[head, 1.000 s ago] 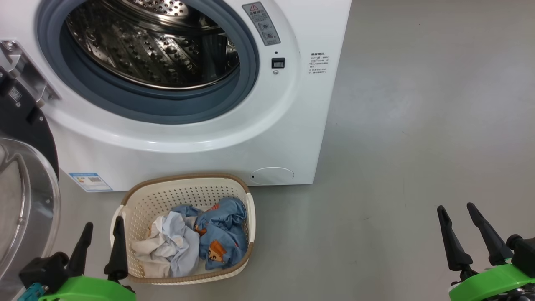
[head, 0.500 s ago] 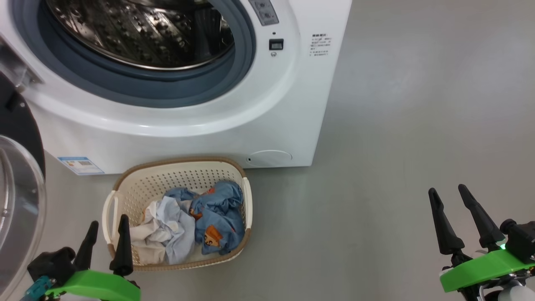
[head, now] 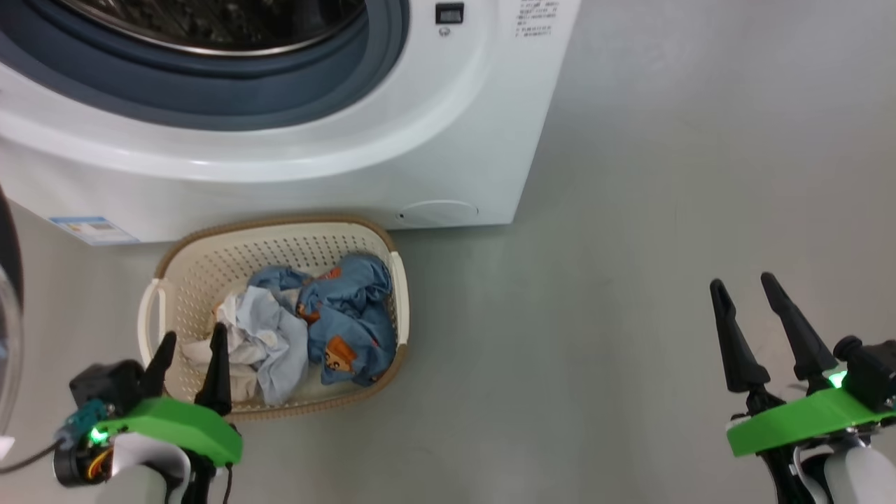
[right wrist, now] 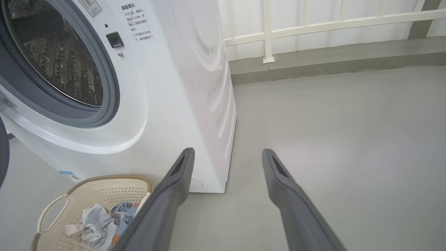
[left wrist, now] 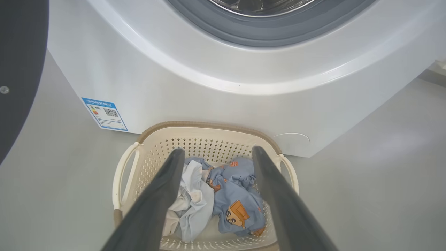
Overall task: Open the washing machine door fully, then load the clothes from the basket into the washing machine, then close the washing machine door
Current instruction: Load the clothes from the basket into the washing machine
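Note:
The cream basket stands on the floor against the front of the white washing machine. In it lie the clothes: a blue garment with orange prints and a pale white one. My left gripper is open above the basket's near left corner. In the left wrist view its fingers frame the blue garment and the pale one. My right gripper hangs open over bare floor, far to the right. The washing machine door stands swung open at the left.
The steel drum lies open behind its grey-blue gasket. Low on the machine are a blue label sticker and a round filter cap. Grey floor stretches right. A white railing runs along the back.
The head camera has tilted down, so the machine and basket sit higher in the picture. My left gripper has come in over the basket's near left corner. Both grippers stay open.

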`<state>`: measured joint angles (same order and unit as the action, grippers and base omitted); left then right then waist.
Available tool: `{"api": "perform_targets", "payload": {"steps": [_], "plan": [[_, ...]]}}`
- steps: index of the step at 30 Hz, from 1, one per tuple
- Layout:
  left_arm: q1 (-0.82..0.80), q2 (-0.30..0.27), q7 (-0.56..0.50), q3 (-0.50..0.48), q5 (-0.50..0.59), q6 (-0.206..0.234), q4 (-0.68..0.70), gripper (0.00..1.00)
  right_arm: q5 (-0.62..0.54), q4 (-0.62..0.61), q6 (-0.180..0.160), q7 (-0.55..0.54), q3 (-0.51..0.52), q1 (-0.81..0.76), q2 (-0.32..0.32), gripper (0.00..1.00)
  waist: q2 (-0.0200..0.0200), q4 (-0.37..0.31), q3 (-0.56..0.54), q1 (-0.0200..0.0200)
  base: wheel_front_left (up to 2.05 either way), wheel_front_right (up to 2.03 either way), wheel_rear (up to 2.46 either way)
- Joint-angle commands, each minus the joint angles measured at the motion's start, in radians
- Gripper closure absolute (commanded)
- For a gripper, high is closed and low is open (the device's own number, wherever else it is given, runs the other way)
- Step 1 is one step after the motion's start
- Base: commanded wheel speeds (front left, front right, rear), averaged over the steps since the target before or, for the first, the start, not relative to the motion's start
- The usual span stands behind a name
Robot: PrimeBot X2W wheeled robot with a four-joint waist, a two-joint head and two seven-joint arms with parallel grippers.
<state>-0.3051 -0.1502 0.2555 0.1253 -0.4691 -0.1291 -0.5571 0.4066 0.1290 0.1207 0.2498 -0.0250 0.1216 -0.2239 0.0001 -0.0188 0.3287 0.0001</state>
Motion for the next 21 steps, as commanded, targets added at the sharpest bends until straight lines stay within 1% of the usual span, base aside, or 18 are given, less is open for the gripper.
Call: {"api": "perform_targets", "payload": {"steps": [1, 11, 21], "plan": [[-0.042, -0.036, 0.006, -0.022, -0.004, -0.002, -0.010, 0.00, -0.005, -0.031, 0.010, 0.012, -0.024, 0.026, -0.009, 0.00, -0.0001, -0.010, 0.053, -0.0001, 0.00, 0.00, 0.00], [-0.234, -0.051, 0.006, 0.063, -0.041, -0.002, -0.223, 0.00, -0.008, -0.050, 0.010, 0.012, -0.043, 0.091, -0.007, 0.00, -0.0001, -0.022, 0.192, -0.0001, 0.00, 0.00, 0.00], [-0.423, -0.062, 0.006, 0.117, -0.067, -0.002, -0.457, 0.00, -0.009, -0.070, 0.010, 0.012, -0.057, 0.153, -0.006, 0.00, -0.0001, -0.023, 0.305, -0.0001, 0.00, 0.00, 0.00]]}}
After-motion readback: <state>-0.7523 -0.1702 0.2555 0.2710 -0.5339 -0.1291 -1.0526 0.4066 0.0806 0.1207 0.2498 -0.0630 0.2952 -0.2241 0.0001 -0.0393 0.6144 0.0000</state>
